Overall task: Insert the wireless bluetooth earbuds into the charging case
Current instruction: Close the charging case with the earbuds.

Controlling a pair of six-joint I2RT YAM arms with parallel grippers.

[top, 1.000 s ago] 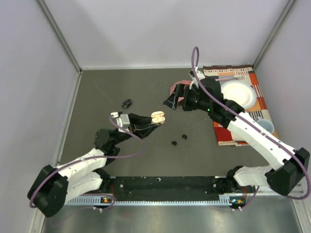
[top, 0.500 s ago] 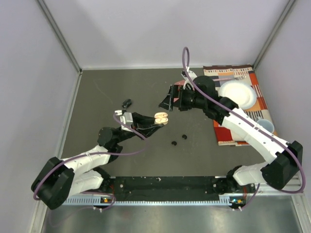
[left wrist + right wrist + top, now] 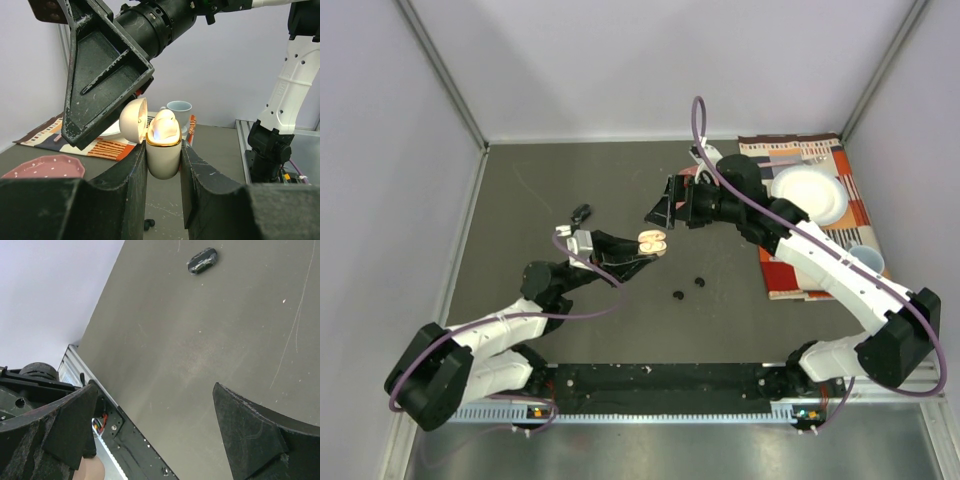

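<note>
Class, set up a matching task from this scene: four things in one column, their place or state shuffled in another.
Column one:
1 white charging case
2 right gripper
3 two black earbuds
4 white plate

Column two:
a on the patterned mat
b lying on the table
c open, empty
d lid open, in the left gripper

Pairs: 1-d, 2-c, 3-b, 4-a

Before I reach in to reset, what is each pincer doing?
Left pincer: shut on the open cream egg-shaped charging case.
Right pincer: open, holding nothing.
</note>
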